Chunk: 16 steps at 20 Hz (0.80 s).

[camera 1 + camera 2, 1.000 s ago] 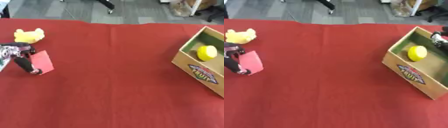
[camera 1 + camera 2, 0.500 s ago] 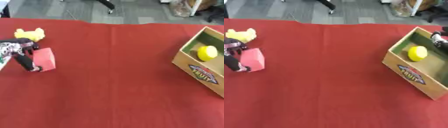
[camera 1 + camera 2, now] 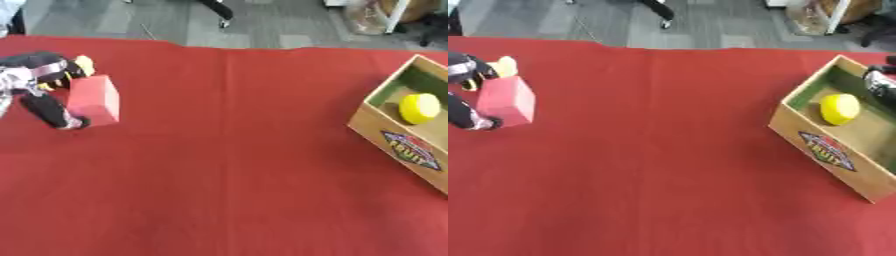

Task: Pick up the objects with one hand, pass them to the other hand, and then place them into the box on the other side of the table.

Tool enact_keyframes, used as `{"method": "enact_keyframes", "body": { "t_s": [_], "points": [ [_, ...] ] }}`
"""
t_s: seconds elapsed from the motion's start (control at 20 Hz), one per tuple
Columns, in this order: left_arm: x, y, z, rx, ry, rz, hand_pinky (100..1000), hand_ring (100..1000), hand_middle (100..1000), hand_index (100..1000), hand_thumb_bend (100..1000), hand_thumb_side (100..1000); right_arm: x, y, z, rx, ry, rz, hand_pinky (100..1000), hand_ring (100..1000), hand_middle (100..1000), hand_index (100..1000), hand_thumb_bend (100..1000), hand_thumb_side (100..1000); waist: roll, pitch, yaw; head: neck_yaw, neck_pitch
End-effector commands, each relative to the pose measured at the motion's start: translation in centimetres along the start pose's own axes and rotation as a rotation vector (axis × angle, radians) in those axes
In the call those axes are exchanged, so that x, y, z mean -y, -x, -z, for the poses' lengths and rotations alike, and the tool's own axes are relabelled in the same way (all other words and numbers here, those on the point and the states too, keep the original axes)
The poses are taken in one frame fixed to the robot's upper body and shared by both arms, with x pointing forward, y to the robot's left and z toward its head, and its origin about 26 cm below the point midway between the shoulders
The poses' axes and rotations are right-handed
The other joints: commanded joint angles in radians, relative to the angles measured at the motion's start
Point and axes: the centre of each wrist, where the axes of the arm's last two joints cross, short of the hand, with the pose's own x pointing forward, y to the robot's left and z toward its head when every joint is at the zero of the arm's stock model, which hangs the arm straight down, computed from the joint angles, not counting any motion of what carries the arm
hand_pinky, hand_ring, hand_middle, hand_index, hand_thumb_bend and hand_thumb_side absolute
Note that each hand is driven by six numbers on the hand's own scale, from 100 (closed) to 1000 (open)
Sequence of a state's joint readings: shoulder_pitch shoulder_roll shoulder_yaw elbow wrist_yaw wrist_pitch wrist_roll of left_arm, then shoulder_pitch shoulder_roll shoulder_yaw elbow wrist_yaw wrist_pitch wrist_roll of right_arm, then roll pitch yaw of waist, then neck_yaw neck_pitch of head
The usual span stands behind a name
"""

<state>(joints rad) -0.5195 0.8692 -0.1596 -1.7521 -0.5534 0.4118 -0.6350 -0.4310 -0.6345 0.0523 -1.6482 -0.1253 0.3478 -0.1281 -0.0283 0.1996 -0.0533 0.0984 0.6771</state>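
Red cloth, covering the whole table; grey floor shows past its far edge along the top of the frame.

Wooden box, right side of the frame, set askew, with a printed label on its near outer wall; the lettering is too blurred to read. Its far right portion is cut off by the frame edge in both views.

Left hand, black with silver parts, upper left of the frame, partly cut off at the left edge. Its fingers and thumb are curled round the red block, one dark finger reaching round the block's lower left corner.

Red block, a box-shaped item held in the left hand, tilted, at the left of the cloth and well apart from the box.

Right hand, seen only as a dark sliver at the right edge of the right eye view, over the box's far wall; whether its fingers are straight or curled cannot be told.

Yellow round object, lying inside the box.

Yellow item, mostly hidden behind the left hand and block; shape not made out.
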Motion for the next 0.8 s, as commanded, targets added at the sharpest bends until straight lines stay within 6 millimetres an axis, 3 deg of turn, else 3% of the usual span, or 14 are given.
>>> {"method": "enact_keyframes", "body": {
  "t_s": [0.05, 0.45, 0.8],
  "points": [
    [-1.2, -0.9, -1.3, 0.054, -0.077, -0.026, 752, 705, 634, 476, 222, 100, 1.3, -1.4, 0.0, 0.044, 0.024, -0.024, 883, 773, 891, 951, 100, 566, -0.001, -0.022, 0.002, -0.007, -0.013],
    [0.0, -3.6, -2.1, 0.255, -0.182, -0.207, 739, 674, 599, 469, 145, 100, 1.4, -2.6, -0.2, 0.088, 0.026, -0.012, 885, 775, 894, 953, 100, 551, -0.007, -0.022, 0.003, -0.031, -0.017],
    [1.7, -6.0, -1.1, 0.387, -0.22, -0.28, 733, 661, 586, 468, 118, 100, 1.1, -4.8, -0.7, 0.167, -0.008, -0.01, 886, 780, 897, 956, 100, 541, -0.012, -0.024, -0.001, -0.044, -0.024]
  ]
}}
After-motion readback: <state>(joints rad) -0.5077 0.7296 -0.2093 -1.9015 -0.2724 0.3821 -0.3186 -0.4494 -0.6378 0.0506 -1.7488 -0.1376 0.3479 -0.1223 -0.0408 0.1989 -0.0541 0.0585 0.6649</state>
